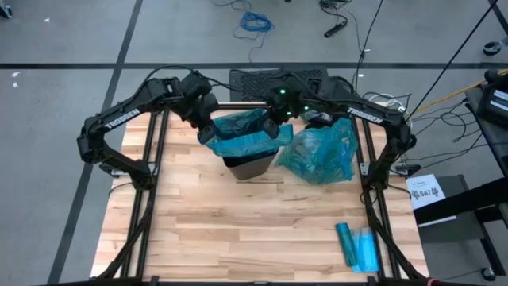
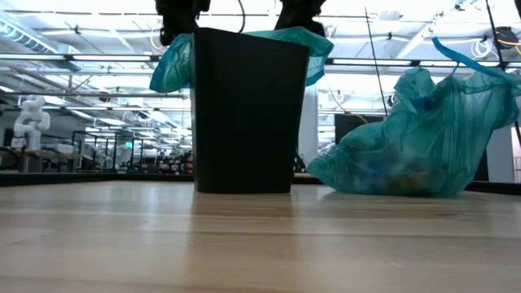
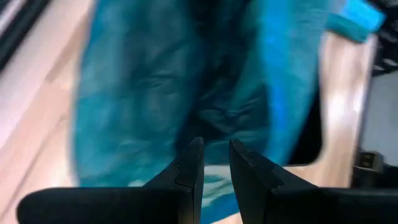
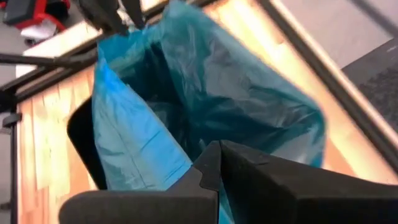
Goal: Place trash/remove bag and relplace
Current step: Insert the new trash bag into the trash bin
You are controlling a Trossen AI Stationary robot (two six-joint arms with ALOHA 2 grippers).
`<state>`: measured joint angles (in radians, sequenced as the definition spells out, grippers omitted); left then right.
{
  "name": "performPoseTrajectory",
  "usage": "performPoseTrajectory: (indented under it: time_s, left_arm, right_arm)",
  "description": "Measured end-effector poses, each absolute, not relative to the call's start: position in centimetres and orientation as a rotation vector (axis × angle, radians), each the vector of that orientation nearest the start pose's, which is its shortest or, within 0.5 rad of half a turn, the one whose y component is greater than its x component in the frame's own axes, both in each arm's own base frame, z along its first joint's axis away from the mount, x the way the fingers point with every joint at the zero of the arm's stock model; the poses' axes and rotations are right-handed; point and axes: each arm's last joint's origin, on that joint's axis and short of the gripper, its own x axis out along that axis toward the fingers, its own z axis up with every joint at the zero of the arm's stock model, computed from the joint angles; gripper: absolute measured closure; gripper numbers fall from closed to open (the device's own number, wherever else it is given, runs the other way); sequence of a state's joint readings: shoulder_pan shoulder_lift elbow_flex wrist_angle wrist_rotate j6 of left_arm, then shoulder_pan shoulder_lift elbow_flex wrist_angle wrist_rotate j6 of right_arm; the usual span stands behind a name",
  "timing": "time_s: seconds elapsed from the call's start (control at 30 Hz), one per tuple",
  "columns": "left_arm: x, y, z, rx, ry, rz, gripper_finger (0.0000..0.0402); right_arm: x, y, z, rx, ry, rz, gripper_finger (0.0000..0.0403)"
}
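A flat blue-teal plastic packet [image 1: 357,245] lies near the pale wooden table's [image 1: 238,230] front right corner.

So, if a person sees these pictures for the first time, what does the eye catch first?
Probably the black bin at the back middle of the wooden table, with a fresh teal bag draped over its rim. Both grippers, the left gripper and the right gripper, are right at that rim. Beside the bin on the right sits a full, crumpled teal bag.
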<state>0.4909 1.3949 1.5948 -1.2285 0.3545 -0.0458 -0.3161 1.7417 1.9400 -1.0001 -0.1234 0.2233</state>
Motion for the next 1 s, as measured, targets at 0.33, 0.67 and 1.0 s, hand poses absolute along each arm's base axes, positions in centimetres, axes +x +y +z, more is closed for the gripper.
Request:
performPoseTrajectory:
  time_s: [0.33, 0.67, 1.0]
  left_arm:
    - [24.0, 10.2, 38.7, -0.367, 0.941, 0.202, 0.033]
    - [26.3, 9.3, 36.7, -0.449, 1.037, 0.044, 0.033]
    - [26.8, 7.7, 36.8, -0.444, 1.034, -0.078, 0.033]
  right_arm:
    - [36.8, -12.0, 36.8, 0.387, 0.856, -0.244, 0.0403]
    - [36.8, -11.6, 35.6, 0.491, 0.946, -0.137, 0.0403]
    - [36.7, -9.1, 36.0, 0.521, 0.993, -0.041, 0.0403]
